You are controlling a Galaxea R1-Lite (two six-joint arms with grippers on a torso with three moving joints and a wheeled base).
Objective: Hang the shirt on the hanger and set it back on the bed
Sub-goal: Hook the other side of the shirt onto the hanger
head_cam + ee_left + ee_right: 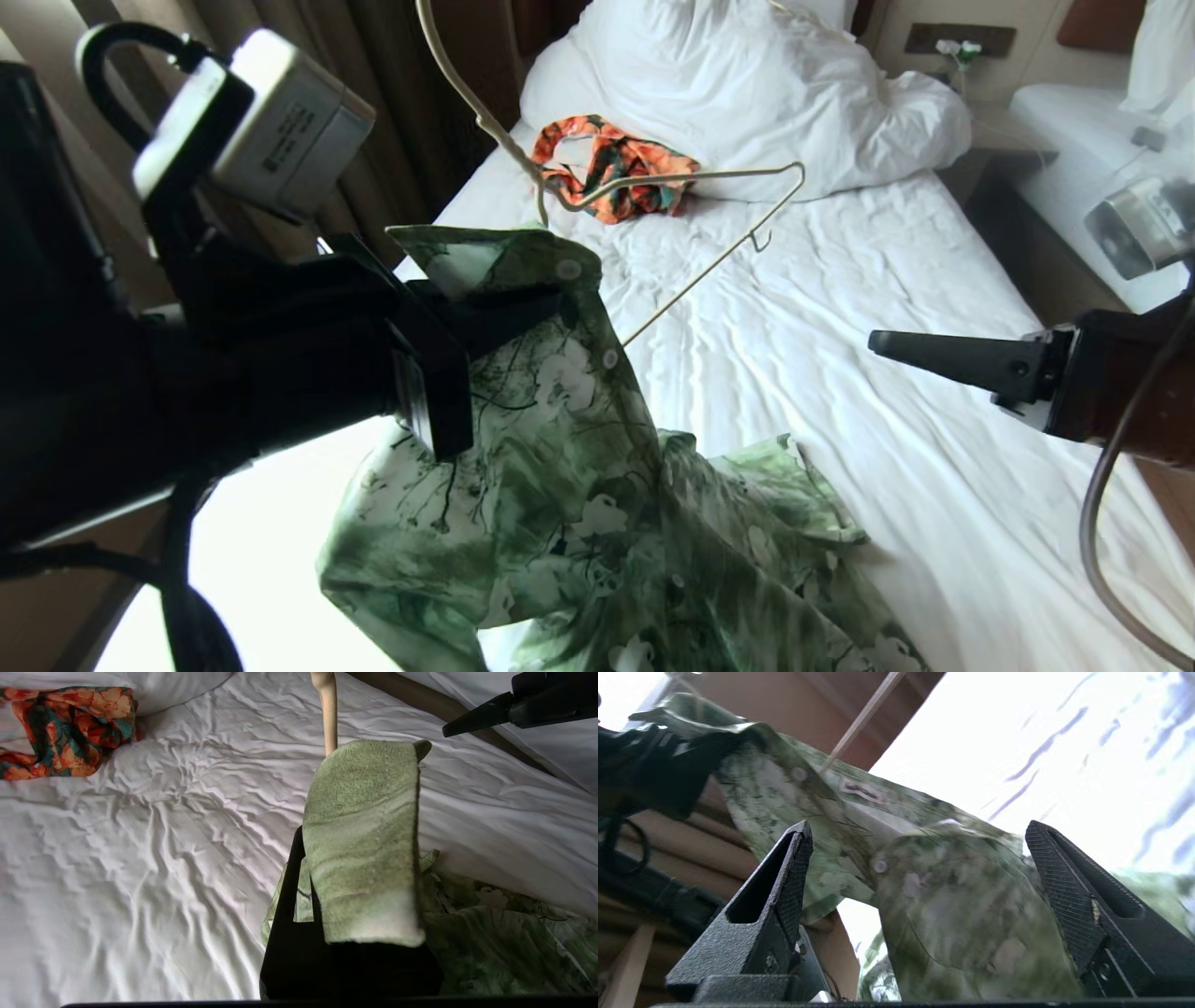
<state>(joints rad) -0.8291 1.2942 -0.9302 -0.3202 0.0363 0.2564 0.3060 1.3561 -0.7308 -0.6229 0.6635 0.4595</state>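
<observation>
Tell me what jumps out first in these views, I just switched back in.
The green shirt hangs raised from the left gripper, shut on its collar edge, its lower part on the bed. The cream hanger sticks up out of it. The right gripper stands open, apart from the shirt.

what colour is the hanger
Cream hanger, clearest in the head view.
</observation>
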